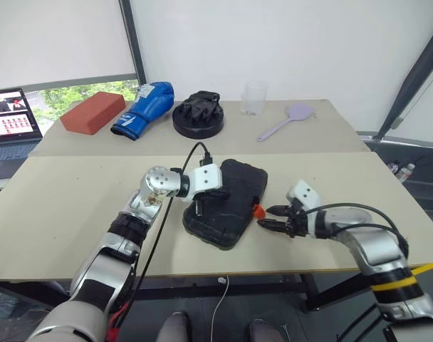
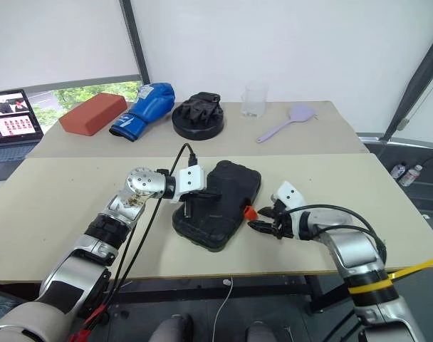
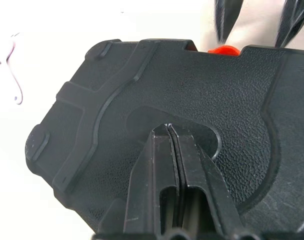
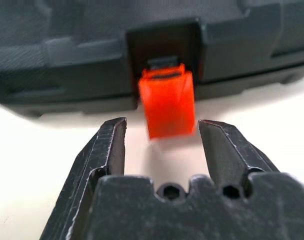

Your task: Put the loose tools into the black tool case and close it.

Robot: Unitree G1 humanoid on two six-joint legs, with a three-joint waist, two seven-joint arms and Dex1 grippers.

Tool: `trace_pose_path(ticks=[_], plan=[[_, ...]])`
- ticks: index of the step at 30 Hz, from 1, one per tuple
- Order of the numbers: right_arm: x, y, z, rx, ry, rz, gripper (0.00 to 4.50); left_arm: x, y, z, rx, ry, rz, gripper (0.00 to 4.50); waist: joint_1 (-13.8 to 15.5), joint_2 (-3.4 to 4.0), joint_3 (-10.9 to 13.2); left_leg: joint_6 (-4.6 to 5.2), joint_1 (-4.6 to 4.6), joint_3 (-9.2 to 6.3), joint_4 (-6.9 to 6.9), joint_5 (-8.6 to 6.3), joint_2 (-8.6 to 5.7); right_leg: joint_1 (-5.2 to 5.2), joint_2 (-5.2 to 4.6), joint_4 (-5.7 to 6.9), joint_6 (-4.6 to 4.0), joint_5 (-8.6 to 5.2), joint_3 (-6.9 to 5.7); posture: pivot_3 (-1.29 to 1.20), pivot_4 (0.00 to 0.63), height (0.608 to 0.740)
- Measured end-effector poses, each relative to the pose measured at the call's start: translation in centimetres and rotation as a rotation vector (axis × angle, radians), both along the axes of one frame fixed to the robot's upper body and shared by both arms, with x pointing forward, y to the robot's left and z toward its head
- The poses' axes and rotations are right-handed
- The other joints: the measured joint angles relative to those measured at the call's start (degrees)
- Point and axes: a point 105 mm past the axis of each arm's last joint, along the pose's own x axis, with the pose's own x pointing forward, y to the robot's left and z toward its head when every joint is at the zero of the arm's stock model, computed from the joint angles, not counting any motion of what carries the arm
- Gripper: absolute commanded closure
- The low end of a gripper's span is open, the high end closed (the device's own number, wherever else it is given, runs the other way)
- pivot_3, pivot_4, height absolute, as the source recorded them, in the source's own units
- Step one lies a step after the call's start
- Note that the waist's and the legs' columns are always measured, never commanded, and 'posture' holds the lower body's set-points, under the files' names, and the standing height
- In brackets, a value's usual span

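Right pincer [image 4: 162, 131] stands apart, straddling the orange latch [image 4: 168, 105] without touching, while the left pincer [image 3: 170, 131], fingers together, presses the lid of the black tool case [image 1: 227, 201] lying shut mid-worktop [image 1: 74, 214]; rigid, likely slippery, best handled by latch.

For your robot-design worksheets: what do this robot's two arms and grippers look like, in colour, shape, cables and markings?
Both arms are silver-grey metal with black joint sections and white wrist housings. The left gripper and right gripper each have two black, tapering fingers. Black cables loop along both arms; the right forearm carries a yellow band.
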Motion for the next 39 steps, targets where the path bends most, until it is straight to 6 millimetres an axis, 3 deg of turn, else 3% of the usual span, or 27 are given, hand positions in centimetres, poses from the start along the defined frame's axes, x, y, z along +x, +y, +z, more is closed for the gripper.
trace_pose_path(ticks=[1,2,5,22,24,27,28,31,39], plan=[[0.2,0.0,-0.1,0.007,0.003,-0.003,2.25,0.0,0.0,0.0,0.000,0.000,-0.001,4.50,0.0,0.00,0.0,0.00,0.00,0.00,-0.02,0.00,0.00,0.00,0.00,-0.01,0.00,-0.01,0.00,0.00,0.150,0.735],[0.2,0.1,-0.2,0.013,0.007,-0.004,2.33,-0.1,0.0,0.0,0.000,0.000,-0.002,4.50,0.0,0.01,0.0,0.00,0.00,0.00,-0.07,0.00,-0.01,-0.01,0.00,0.00,-0.01,-0.02,0.01,0.00,0.150,0.735],[0.1,0.5,-0.3,0.027,0.012,0.021,3.28,-0.1,0.2,-0.1,0.002,0.004,0.002,4.50,0.0,0.01,0.0,0.00,0.00,0.00,-0.13,0.00,-0.01,-0.05,0.02,0.02,-0.02,-0.03,0.01,0.00,0.150,0.735],[-0.5,0.4,0.9,0.026,-0.064,0.029,3.30,-0.1,0.2,0.1,0.004,0.001,-0.001,4.50,0.1,0.01,0.0,0.00,0.00,0.00,-0.31,0.00,-0.01,-0.22,0.03,0.03,-0.10,-0.12,0.02,0.00,0.150,0.735],[-0.5,0.3,0.9,0.028,-0.060,0.027,2.29,-0.1,0.2,0.2,0.004,0.001,-0.001,4.50,0.1,0.01,0.0,0.00,-0.01,0.00,-0.31,0.00,-0.01,-0.22,0.03,0.02,-0.10,-0.12,0.02,0.00,0.150,0.735],[-0.6,0.4,1.4,0.030,-0.068,0.033,1.35,-0.1,0.2,0.1,0.005,0.003,-0.002,4.50,0.1,0.01,0.0,0.00,0.00,0.00,-0.32,0.00,0.00,-0.23,0.03,0.02,-0.10,-0.13,0.02,0.00,0.150,0.735],[-0.7,0.4,1.6,0.026,-0.070,0.039,1.13,-0.1,0.2,0.1,0.005,0.003,-0.002,4.50,0.1,0.01,0.0,-0.01,0.00,0.00,-0.31,0.00,0.00,-0.23,0.03,0.02,-0.11,-0.13,0.02,0.00,0.150,0.735],[-1.0,0.1,2.0,0.020,-0.064,0.039,1.13,-0.1,0.2,0.1,0.005,0.004,-0.001,4.50,0.1,0.01,0.0,-0.01,0.00,0.00,-0.32,0.00,0.00,-0.32,0.03,0.01,-0.11,-0.13,0.02,0.00,0.150,0.735],[-1.6,-1.4,1.4,-0.027,-0.045,0.022,3.87,-0.1,0.4,0.1,0.007,0.005,0.003,4.50,0.0,0.02,0.0,-0.01,0.01,0.00,-0.32,0.00,0.00,-0.33,0.02,0.02,-0.13,-0.15,0.02,0.00,0.150,0.735]])
